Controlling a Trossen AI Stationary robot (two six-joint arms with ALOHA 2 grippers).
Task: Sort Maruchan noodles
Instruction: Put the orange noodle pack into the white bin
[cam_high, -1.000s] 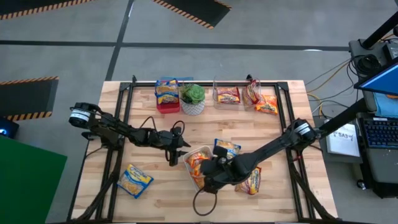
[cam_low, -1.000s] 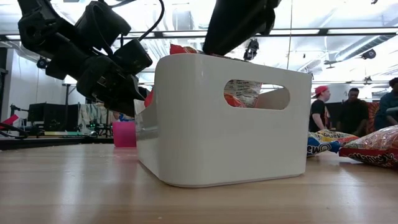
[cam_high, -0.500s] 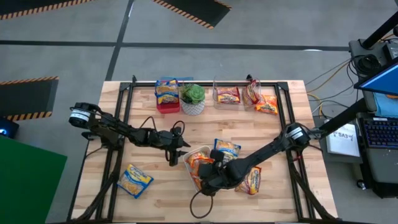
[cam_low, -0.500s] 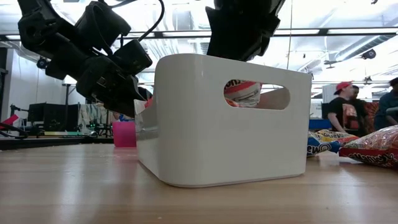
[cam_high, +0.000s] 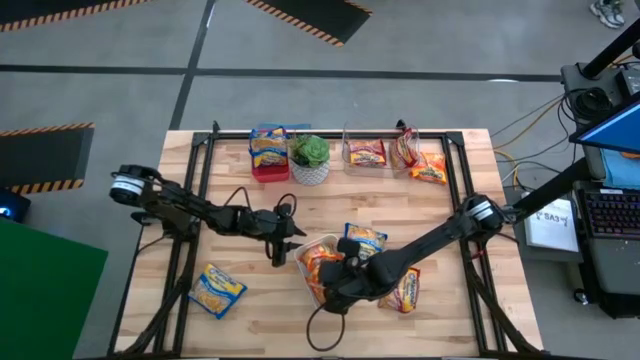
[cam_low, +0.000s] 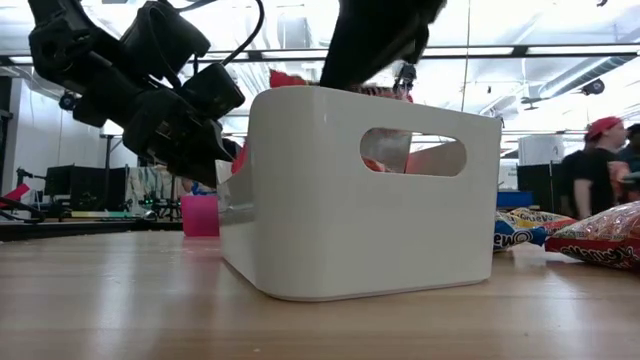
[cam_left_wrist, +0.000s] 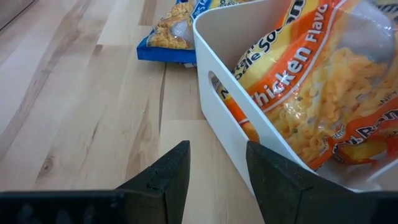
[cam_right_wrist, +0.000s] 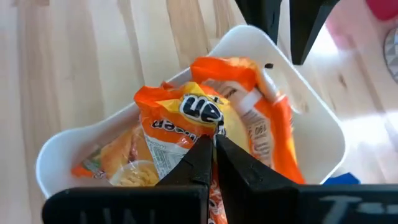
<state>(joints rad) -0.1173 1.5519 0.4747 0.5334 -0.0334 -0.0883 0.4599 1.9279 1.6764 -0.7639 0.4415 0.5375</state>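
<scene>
One white bin (cam_high: 312, 283) of crinkly orange-edged noodle packets (cam_right_wrist: 186, 118), one pinched by the closed right claw (cam_right_wrist: 214, 144), left claw (cam_left_wrist: 216, 163) parted, empty, three packets loose on the surface (cam_high: 250, 310)

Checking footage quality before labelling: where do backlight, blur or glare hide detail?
Low view: bright ceiling lights backlight the scene, leaving both arms silhouetted above the white bin. Left wrist view: the near end effector is soft; the orange packet shows light sheen. High view: evenly lit.
</scene>
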